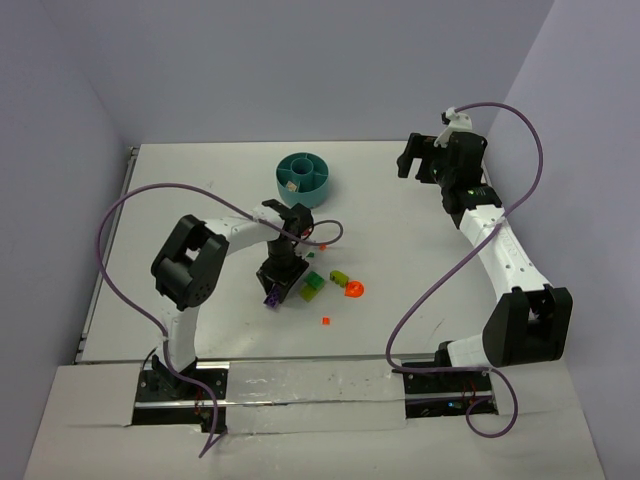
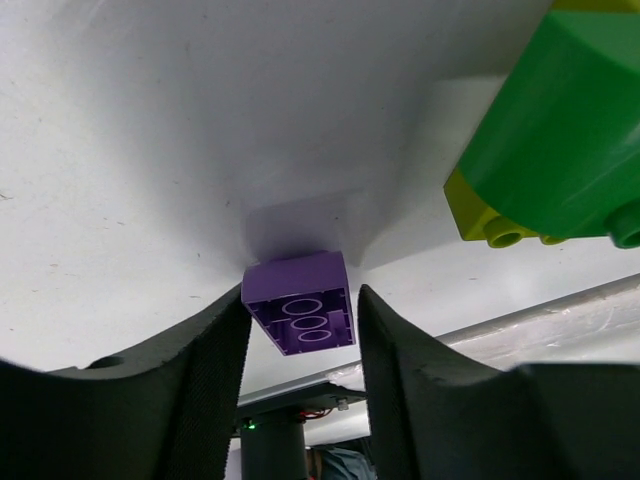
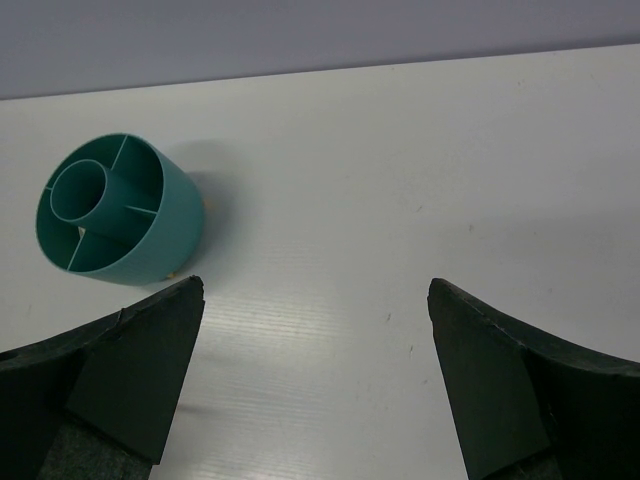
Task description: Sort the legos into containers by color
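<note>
A purple lego [image 2: 300, 305] lies tipped between my left gripper's [image 2: 303, 293] pads, hollow underside toward the camera, both pads close against its sides. From above, the left gripper [image 1: 273, 290] points down at the table with the purple lego [image 1: 271, 298] at its tips. Just right of it sit a green lego [image 1: 313, 283] on a lime one [image 2: 470, 215], another lime lego [image 1: 340, 277], an orange-red piece [image 1: 354, 290] and a tiny orange bit [image 1: 325, 320]. The teal bowl of containers [image 1: 305, 196] stands behind them. My right gripper [image 3: 315, 285] hangs open, nothing between its fingers, to the right of the bowl [image 3: 178, 225].
A small pale piece [image 1: 291, 185] lies in one of the bowl's compartments. The right arm [image 1: 500, 250] stretches along the table's right side with its gripper [image 1: 408, 160] at the far right. Purple cables loop over both arms. Walls close the back and sides.
</note>
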`<action>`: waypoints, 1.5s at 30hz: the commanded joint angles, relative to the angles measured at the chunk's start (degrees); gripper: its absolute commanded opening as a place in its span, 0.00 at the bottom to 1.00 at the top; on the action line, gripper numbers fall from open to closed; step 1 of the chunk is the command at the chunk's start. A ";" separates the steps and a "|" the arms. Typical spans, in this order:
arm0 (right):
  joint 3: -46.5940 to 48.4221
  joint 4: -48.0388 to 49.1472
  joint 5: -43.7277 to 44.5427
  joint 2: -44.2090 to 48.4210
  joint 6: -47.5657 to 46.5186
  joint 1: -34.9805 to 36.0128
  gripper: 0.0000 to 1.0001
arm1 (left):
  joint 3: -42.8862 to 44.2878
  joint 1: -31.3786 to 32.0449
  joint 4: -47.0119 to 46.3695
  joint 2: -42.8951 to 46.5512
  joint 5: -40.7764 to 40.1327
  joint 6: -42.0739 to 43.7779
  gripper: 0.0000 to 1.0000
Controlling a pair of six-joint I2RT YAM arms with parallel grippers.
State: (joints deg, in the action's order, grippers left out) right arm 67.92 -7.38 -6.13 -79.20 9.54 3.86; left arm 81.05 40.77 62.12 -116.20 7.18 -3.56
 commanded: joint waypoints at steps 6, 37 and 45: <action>1.25 0.87 -0.72 0.98 -0.84 -0.43 1.00 | 4.28 0.18 0.28 1.77 -1.20 2.15 0.00; 2.66 -1.83 -5.73 -1.39 -1.98 -0.34 1.00 | 15.29 -18.45 -63.19 8.05 7.04 -3.06 0.00; 2.86 -1.85 -6.65 -3.10 -2.04 -0.28 1.00 | 18.11 -18.42 -64.97 1.51 9.35 -4.11 0.02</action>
State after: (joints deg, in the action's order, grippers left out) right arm 68.95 -9.91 -11.65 -81.33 8.03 3.86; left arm 95.43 22.09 1.60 -111.25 14.06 -6.91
